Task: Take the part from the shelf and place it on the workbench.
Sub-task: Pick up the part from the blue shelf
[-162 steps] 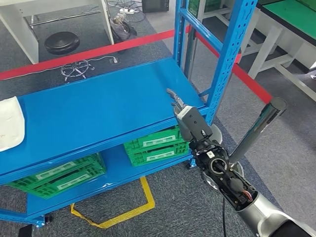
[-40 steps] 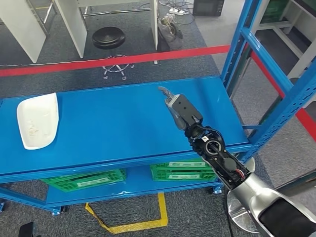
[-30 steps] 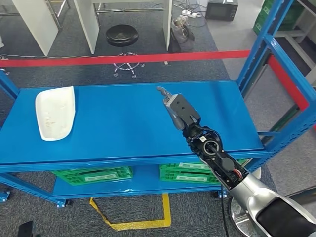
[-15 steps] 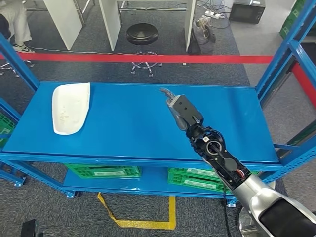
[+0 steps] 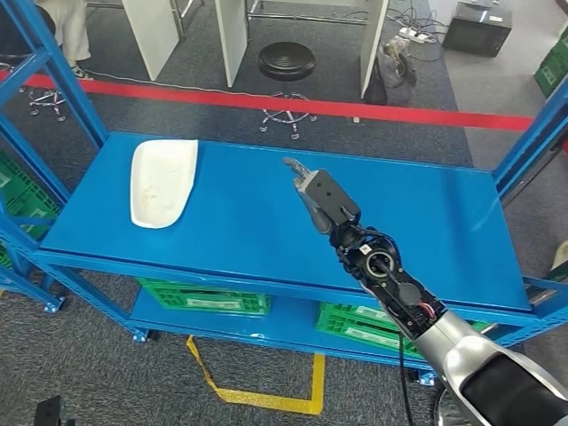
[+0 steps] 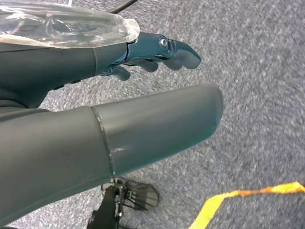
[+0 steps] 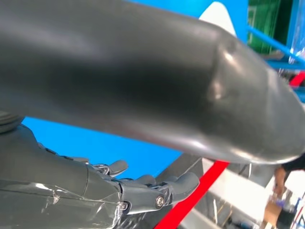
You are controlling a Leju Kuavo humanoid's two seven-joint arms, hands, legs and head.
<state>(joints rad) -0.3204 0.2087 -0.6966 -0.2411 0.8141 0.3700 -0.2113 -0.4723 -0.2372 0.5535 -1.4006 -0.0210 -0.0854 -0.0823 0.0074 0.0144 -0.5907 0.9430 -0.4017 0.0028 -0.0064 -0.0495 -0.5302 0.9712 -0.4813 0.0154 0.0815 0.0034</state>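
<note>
The white part [image 5: 162,182], a shallow curved shell, lies on the blue shelf [image 5: 255,222] near its far left end; its tip [image 7: 217,14] also shows in the right wrist view. My right hand [image 5: 319,197] reaches out over the middle of the shelf, well to the right of the part, fingers extended and holding nothing. Its fingers [image 7: 158,188] are apart from the thumb [image 7: 179,76]. My left hand [image 6: 107,109] hangs over the grey carpet with its fingers [image 6: 162,50] straight and nothing in it.
Green crates [image 5: 208,302] sit on the lower shelf. Blue uprights [image 5: 47,80] frame the rack at left and right. Behind it run a red floor line [image 5: 375,111], a black stool [image 5: 287,62] and white table legs [image 5: 231,35]. Yellow tape [image 5: 261,395] marks the carpet in front.
The camera has swung left, so the whole rack shifted right in the picture and the white part came nearer the middle. My right hand keeps the same raised, empty pose.
</note>
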